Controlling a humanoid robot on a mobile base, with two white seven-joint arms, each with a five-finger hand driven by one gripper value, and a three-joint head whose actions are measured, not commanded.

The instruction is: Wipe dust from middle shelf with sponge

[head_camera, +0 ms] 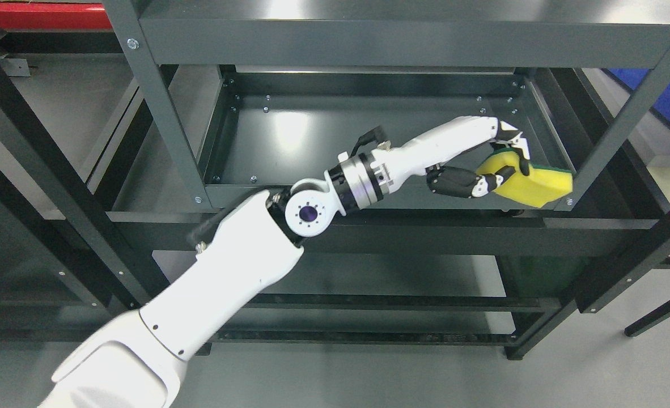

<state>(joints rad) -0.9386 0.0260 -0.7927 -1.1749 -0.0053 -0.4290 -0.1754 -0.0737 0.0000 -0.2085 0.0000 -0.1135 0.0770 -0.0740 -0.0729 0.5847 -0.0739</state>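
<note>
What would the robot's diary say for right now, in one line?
left hand: shut on sponge | sponge: front right corner of middle shelf | right hand: not in view | stage: wiping

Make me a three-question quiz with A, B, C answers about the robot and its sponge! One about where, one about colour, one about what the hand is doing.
1. Where on the middle shelf is the sponge?
A. front right corner
B. back left corner
C. dead centre

2. What colour is most of the sponge?
A. pink
B. yellow
C. white

3. What is the left hand doing?
A. hanging open
B. gripping the sponge
C. holding a shelf post

Answers:
1 A, the sponge sits by the front rim near the right post.
2 B, its body is yellow with a thin green layer.
3 B, the fingers wrap around the sponge.
</note>
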